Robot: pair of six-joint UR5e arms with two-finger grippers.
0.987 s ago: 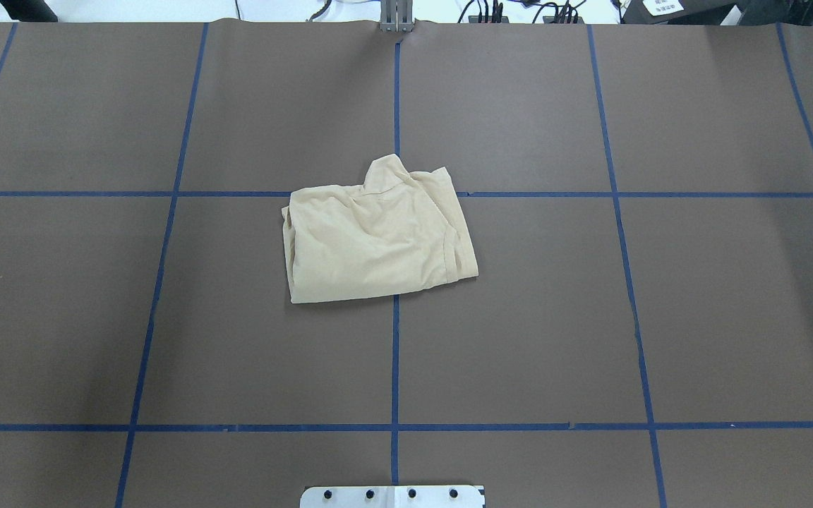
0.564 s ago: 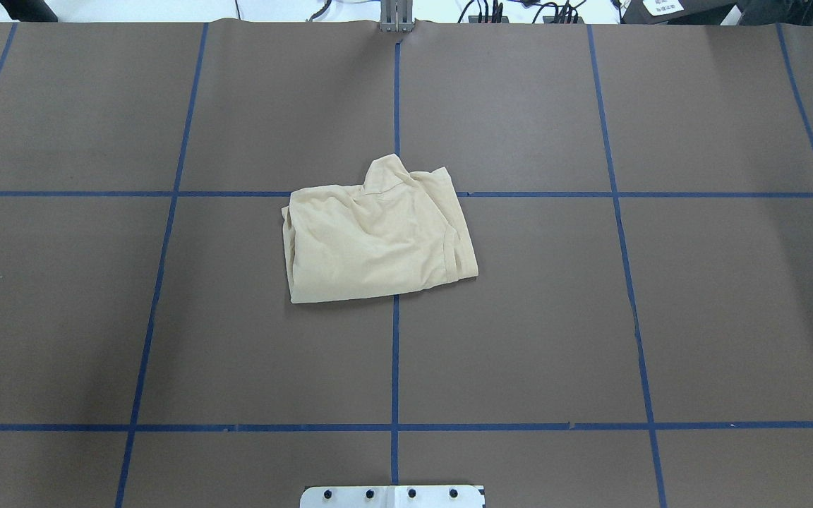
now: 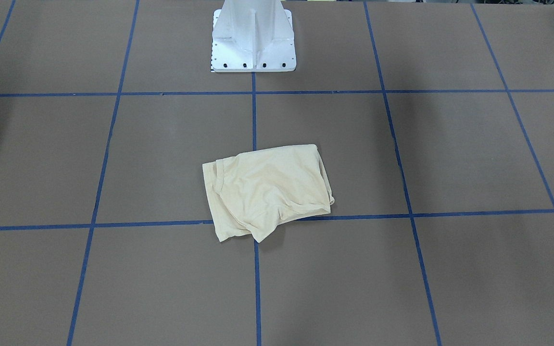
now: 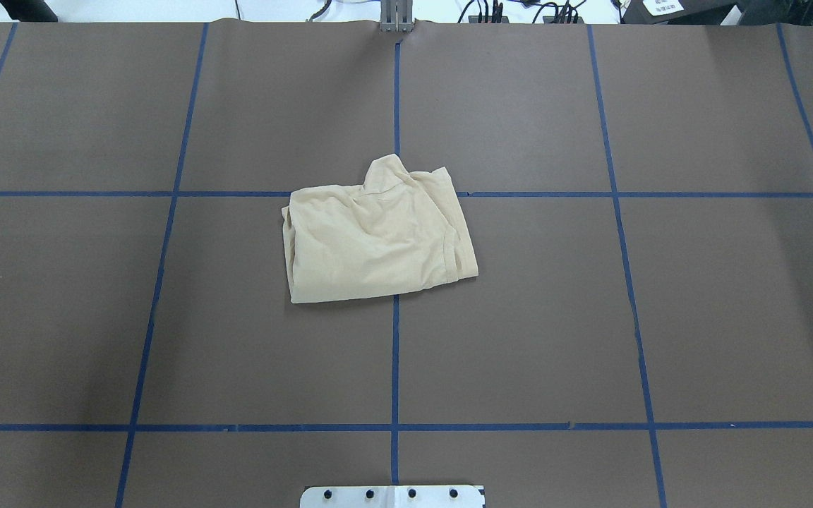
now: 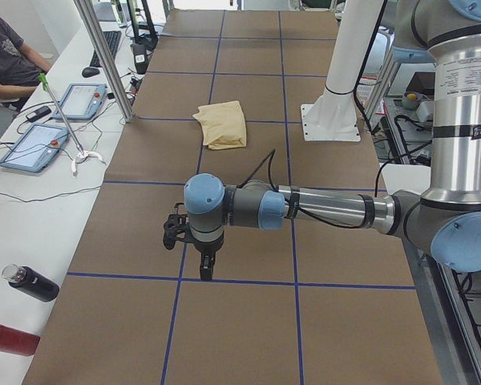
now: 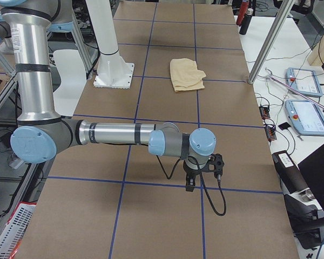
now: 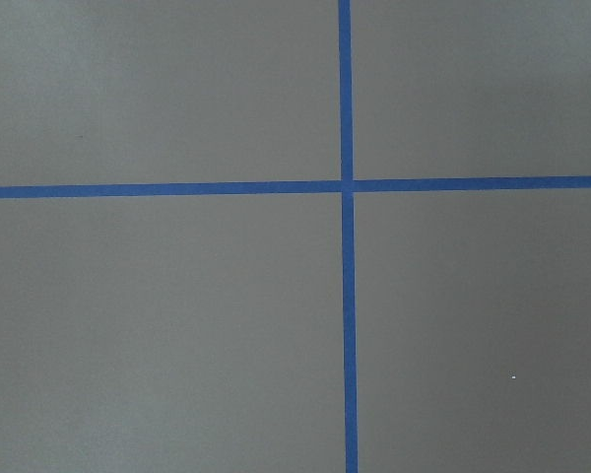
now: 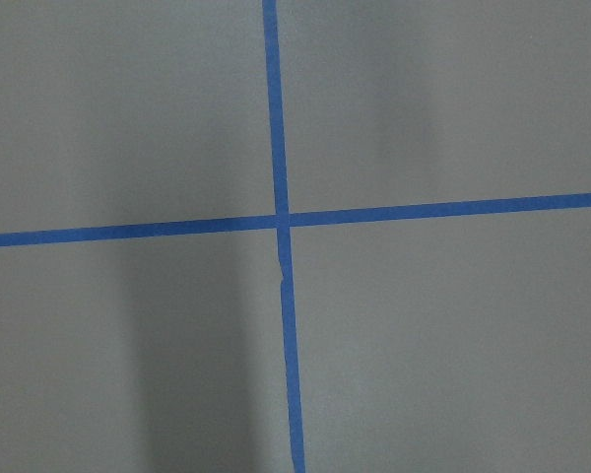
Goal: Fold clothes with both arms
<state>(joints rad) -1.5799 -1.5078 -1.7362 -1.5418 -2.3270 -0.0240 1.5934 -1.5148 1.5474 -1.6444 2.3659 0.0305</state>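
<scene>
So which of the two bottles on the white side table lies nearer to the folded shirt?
The black bottle. The red bottle lies beyond it, further from the shirt, at the picture's lower corner.

One shirt [image 4: 378, 240] on one worktop [image 4: 696, 317]. Two robot arms: the left arm [image 5: 329, 210] and the right arm [image 6: 113, 133]. Two claws, one per arm: the left claw [image 5: 204, 275] and the right claw [image 6: 189, 188]. One white pedestal [image 3: 253, 38]. Two tablets: the near tablet [image 5: 32, 146] and the far tablet [image 5: 82, 100]. Two bottles: the black bottle [image 5: 32, 282] and the red bottle [image 5: 8, 337]. One keyboard [image 5: 112, 42], one mouse [image 5: 91, 71], one person [image 5: 4, 48].
</scene>
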